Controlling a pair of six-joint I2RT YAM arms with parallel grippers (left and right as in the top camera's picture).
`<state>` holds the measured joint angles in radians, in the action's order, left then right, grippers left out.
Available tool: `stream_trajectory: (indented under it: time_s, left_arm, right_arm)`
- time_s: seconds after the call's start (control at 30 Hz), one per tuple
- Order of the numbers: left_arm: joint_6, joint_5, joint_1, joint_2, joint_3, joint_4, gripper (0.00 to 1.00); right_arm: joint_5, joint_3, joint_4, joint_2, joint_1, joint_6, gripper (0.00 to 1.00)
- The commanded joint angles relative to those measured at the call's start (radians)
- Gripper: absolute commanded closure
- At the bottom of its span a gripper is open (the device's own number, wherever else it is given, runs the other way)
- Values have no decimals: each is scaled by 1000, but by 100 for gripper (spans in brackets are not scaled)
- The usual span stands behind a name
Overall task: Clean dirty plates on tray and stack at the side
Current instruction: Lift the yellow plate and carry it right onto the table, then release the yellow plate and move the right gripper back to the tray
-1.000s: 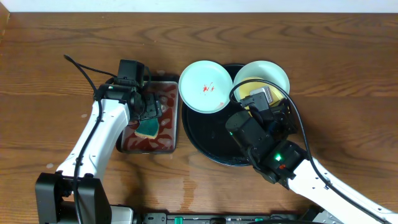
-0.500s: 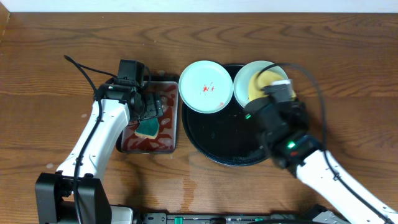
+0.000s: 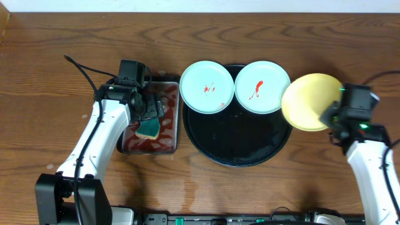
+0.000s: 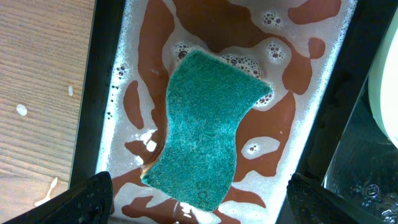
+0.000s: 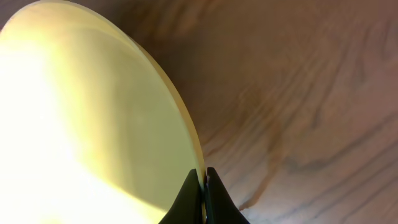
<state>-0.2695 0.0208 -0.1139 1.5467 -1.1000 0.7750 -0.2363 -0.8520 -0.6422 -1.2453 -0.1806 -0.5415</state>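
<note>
Two pale mint-blue plates with red smears, one on the left (image 3: 206, 87) and one on the right (image 3: 262, 87), rest on the far rim of the round black tray (image 3: 236, 147). My right gripper (image 3: 332, 116) is shut on the rim of the pale yellow plate (image 3: 309, 100) and holds it to the right of the tray, over the wood; the right wrist view shows the plate (image 5: 87, 124) pinched between the fingers (image 5: 204, 186). My left gripper (image 4: 198, 202) is open above a green sponge (image 4: 208, 124) that lies in the small red-stained tray (image 3: 170, 106).
The small rectangular tray (image 4: 292, 134) holds foamy reddish water. Its right edge nearly touches the black tray. Bare wooden table (image 3: 350, 50) lies to the right of the black tray, under the yellow plate.
My right gripper has lowered the yellow plate from above the right mint-blue plate and carried it right, past the tray's edge. That plate's red smear now shows. The left arm has not moved.
</note>
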Motion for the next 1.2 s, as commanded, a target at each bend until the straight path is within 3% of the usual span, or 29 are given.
stream_trajectory:
  time_s: [0.0, 0.3, 0.83, 0.97, 1.07, 1.17]
  left_arm:
    - [-9, -2, 3, 2, 3, 2, 10]
    - [-9, -2, 3, 2, 3, 2, 10]
    - [-9, -2, 3, 2, 3, 2, 10]
    - [-9, -2, 3, 2, 3, 2, 10]
    - [-9, -2, 3, 2, 3, 2, 9]
    - [-9, -2, 3, 2, 3, 2, 10]
  right_arm:
    - [104, -16, -14, -10, -78, -30, 99]
    - [103, 19, -22, -137, -216, -39, 99]
    - [101, 29, 2, -254, -296, -19, 99]
    - [102, 29, 3, -254, -296, -18, 85]
    - [102, 29, 3, -254, -296, -18, 82]
    - [103, 29, 3, -253, -296, -18, 73]
